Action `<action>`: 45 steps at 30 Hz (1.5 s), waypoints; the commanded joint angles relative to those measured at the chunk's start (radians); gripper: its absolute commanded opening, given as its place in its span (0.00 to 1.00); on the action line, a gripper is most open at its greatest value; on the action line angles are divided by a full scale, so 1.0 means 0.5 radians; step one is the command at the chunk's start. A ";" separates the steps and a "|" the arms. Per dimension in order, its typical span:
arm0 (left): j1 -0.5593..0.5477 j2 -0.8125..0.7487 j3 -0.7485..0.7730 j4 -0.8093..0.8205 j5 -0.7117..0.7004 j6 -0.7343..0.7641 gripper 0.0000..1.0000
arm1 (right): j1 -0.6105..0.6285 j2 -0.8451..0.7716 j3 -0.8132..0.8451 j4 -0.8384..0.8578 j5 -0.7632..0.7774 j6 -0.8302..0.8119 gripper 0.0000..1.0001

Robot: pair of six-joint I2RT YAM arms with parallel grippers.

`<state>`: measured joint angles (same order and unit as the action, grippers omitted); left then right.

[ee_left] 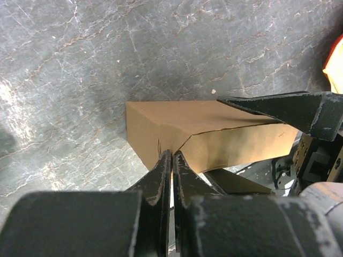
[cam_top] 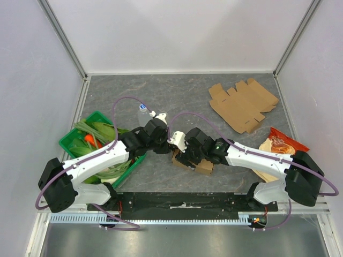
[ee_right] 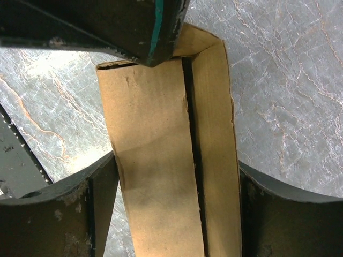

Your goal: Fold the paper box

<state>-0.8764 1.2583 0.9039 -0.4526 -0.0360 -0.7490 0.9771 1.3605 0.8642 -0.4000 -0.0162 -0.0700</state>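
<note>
The grey stone-look tabletop (cam_top: pixel 161 91) is the biggest thing here. The left arm (cam_top: pixel 96 160) and right arm (cam_top: pixel 257 156) both reach in and meet near the middle. In the overhead view, a green basket (cam_top: pixel 77 128) full of veg sits out at 9 o'clock. A flat cardboard blank (cam_top: pixel 244 104) lies well apart at about 1 o'clock, and an orange snack bag (cam_top: pixel 280 144) is at 3 o'clock.

The paper box (ee_left: pixel 214 134) is roughly 5 o'clock from the tabletop's centre, right under the two wrists and partly folded. One long seam down the top is open and shows as a dark slit. A small bottle (cam_top: pixel 143 114) stands at 10 o'clock, just beyond the left wrist.

The right hand (ee_right: pixel 177 171) straddles the box, one finger on each long side, so it looks clamped across the width. The left hand (ee_left: pixel 171 155) has its fingers pressed together with the tips right at the box's near folded edge. Nobody can tell from these shots whether a thin flap is caught between them.

As for handling, the box looks like thin brown card. It's probably very light, stiff across the panels and floppy at the creases. It'd likely skate on that smooth top and dent if squeezed hard. The best bet is to hold it across the side walls close to a crease, like the right hand does. Flaps should be worked from their free edges, not the middle of a panel.
</note>
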 commanded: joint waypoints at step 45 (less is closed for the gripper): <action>-0.066 -0.124 -0.213 0.258 -0.002 0.038 0.02 | -0.282 -0.708 0.444 -1.347 0.588 1.300 0.67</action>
<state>-0.9058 1.1847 0.7460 -0.3126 -0.0048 -0.7834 0.8337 1.0191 1.0695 -0.8982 0.3004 0.4873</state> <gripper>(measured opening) 0.019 0.779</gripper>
